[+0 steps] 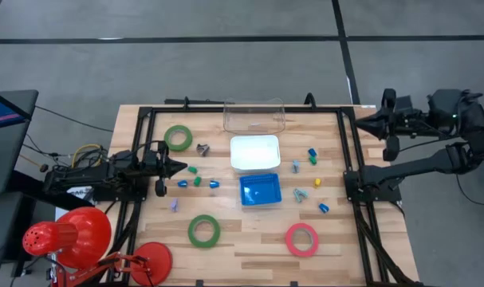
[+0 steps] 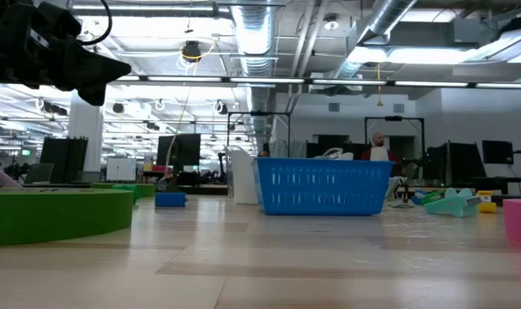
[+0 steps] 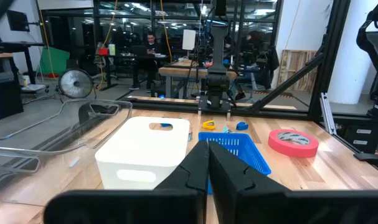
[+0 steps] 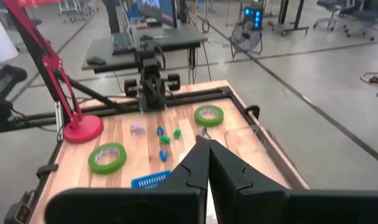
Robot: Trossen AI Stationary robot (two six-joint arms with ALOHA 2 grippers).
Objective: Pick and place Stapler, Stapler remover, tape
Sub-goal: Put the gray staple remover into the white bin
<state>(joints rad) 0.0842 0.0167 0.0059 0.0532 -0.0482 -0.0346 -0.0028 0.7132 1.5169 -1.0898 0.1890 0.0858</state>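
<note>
Nearest the table's front edge lie two rings of tape: a green ring (image 1: 203, 230) left of centre and a pink-red ring (image 1: 302, 239) to the right, both flat on the bare wood and well apart from either arm. Farther in, at the middle of the table (image 1: 249, 247), sits a blue basket (image 1: 260, 190), and just behind it a white bin (image 1: 254, 151); small coloured pieces (image 1: 197, 181) are scattered to both sides of the basket, too small to tell which is a stapler or a staple remover. The left gripper (image 1: 178, 167) hovers over the left edge, level with the gap between basket and bin, its fingers pressed together on nothing, as the left wrist view shows them meeting in a point aimed at the bin. Beyond it, near the far left corner, rests a second green ring (image 1: 178, 137), with a small dark piece (image 1: 202, 148) just beside it, and a clear tray (image 1: 254, 116) stands at the far edge. The right gripper (image 1: 363, 123) is already moving, high up by the table's far right corner, fingers likewise closed and empty. By the look of it no pick has begun: nothing is held and all three rings lie loose. The next move calls for the right arm to come in over the table and spread its fingers.
</note>
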